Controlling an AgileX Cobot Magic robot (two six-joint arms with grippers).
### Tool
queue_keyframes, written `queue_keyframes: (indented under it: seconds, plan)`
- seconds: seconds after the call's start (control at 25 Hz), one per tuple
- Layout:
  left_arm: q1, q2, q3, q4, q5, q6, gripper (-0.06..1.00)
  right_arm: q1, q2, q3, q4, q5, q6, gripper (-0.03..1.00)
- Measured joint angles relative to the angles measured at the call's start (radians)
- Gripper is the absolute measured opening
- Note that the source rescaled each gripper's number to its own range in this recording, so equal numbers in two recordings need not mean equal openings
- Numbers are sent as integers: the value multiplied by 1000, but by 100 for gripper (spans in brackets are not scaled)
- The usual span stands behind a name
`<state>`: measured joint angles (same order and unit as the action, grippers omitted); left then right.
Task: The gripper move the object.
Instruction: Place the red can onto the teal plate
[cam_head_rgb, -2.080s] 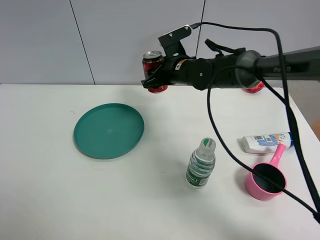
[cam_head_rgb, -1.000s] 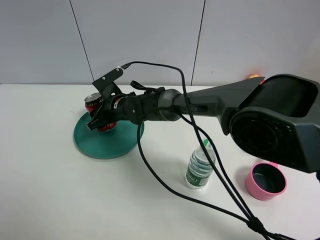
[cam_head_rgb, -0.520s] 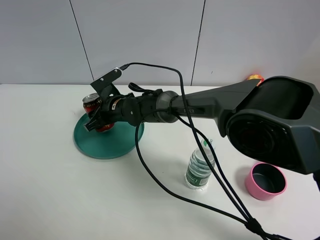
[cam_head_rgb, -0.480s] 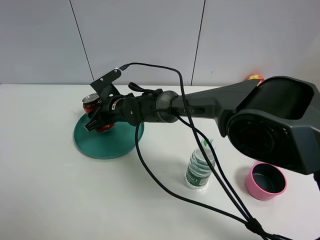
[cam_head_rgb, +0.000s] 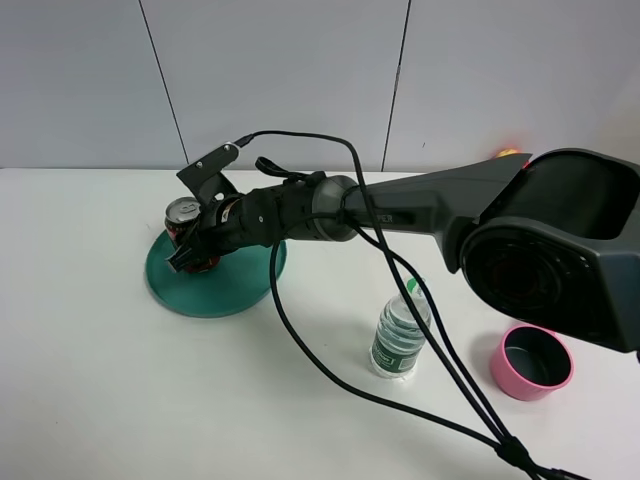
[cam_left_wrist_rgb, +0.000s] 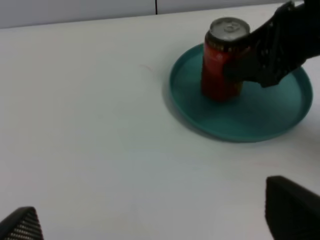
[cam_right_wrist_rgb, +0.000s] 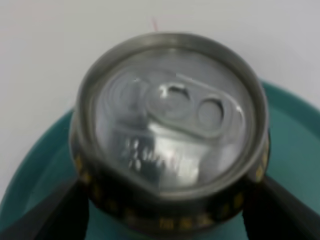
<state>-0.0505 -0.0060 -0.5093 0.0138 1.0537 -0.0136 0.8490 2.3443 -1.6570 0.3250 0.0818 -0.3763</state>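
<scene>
The red can (cam_head_rgb: 186, 222) with a silver top stands upright on the left part of the green plate (cam_head_rgb: 225, 285). My right gripper (cam_head_rgb: 192, 250) reaches across from the right and is shut on the can's sides. In the right wrist view the can top (cam_right_wrist_rgb: 170, 125) fills the frame, with dark fingers (cam_right_wrist_rgb: 55, 212) on both sides and the plate (cam_right_wrist_rgb: 295, 130) below. The left wrist view shows the can (cam_left_wrist_rgb: 223, 60) resting on the plate (cam_left_wrist_rgb: 260, 117), held by the right gripper (cam_left_wrist_rgb: 250, 62). My left gripper (cam_left_wrist_rgb: 156, 220) is open and empty, well short of the plate.
A clear water bottle (cam_head_rgb: 402, 335) with a green label stands right of the plate, under the trailing black cables. A pink cup (cam_head_rgb: 531, 360) sits at the front right. A small red thing (cam_head_rgb: 508, 153) shows at the back right behind the arm.
The right gripper has carried the can from the back centre leftwards over the plate, then lowered it onto the plate's left part. The grip has stayed shut.
</scene>
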Motion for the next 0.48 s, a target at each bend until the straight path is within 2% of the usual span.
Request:
queue_keyframes:
  seconds: [0.16, 0.24, 0.36, 0.48]
  plan:
    - [0, 0, 0, 0, 0, 0, 100, 0, 0, -6, 19, 28, 0, 2]
    - [0, 0, 0, 0, 0, 0, 100, 1, 4, -5, 26, 76, 1, 14]
    - [0, 0, 0, 1, 0, 0, 100, 2, 20, 1, 34, 110, 1, 41]
    - [0, 0, 0, 1, 0, 0, 100, 2, 18, 1, 54, 97, 1, 50]
